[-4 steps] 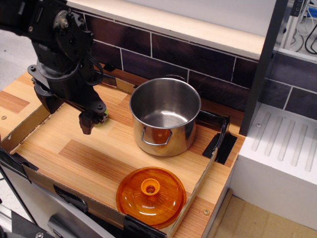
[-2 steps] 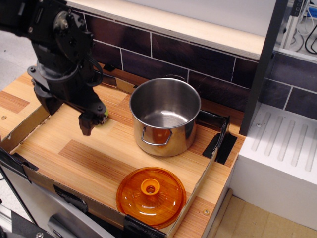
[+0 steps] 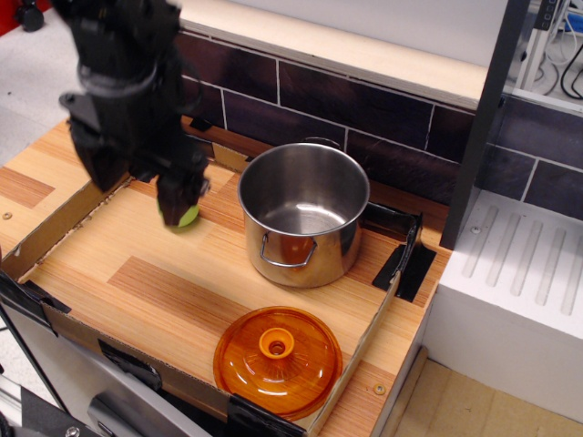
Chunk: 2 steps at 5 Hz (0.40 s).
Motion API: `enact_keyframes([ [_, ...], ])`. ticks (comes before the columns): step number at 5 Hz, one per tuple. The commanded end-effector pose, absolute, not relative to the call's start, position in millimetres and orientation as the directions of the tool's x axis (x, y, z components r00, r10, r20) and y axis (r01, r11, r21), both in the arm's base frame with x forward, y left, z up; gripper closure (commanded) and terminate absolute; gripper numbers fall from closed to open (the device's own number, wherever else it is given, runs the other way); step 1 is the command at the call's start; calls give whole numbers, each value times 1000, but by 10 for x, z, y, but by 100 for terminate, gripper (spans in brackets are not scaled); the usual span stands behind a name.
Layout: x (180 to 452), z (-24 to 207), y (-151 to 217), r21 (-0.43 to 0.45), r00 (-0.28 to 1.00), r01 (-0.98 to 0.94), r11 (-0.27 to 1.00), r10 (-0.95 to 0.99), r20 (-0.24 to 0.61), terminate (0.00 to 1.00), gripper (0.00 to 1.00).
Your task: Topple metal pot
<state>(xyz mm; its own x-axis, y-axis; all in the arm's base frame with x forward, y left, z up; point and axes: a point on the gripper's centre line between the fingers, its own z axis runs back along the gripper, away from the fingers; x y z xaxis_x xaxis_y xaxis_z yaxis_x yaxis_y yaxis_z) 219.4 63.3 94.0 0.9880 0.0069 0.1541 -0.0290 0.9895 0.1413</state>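
Note:
The metal pot [image 3: 303, 215] is a large shiny steel cylinder standing upright and empty on the wooden tray floor [image 3: 155, 273], towards the back right. A wire loop handle faces the front. My gripper [image 3: 180, 206] hangs from the black arm at the upper left, its tips near a small green object just left of the pot's rim and apart from it. The arm is motion-blurred. The fingers look wide apart.
An orange translucent domed lid [image 3: 277, 358] lies knob-up at the tray's front edge. Low cardboard walls [image 3: 55, 225] edge the tray. A dark tiled wall [image 3: 364, 100] runs behind. A white ribbed drainer [image 3: 519, 264] stands at the right.
The arm has swung up and to the right, bringing the gripper tips closer to the pot's left side. The pot and the lid have not moved.

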Motion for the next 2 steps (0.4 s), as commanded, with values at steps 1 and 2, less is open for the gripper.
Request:
enact_keyframes([
  [1,2661,1168,384,58,993,28,998,-34,113,0,0],
  [2,2811,1056,238,9,976,203,979,-203,81,0,0],
])
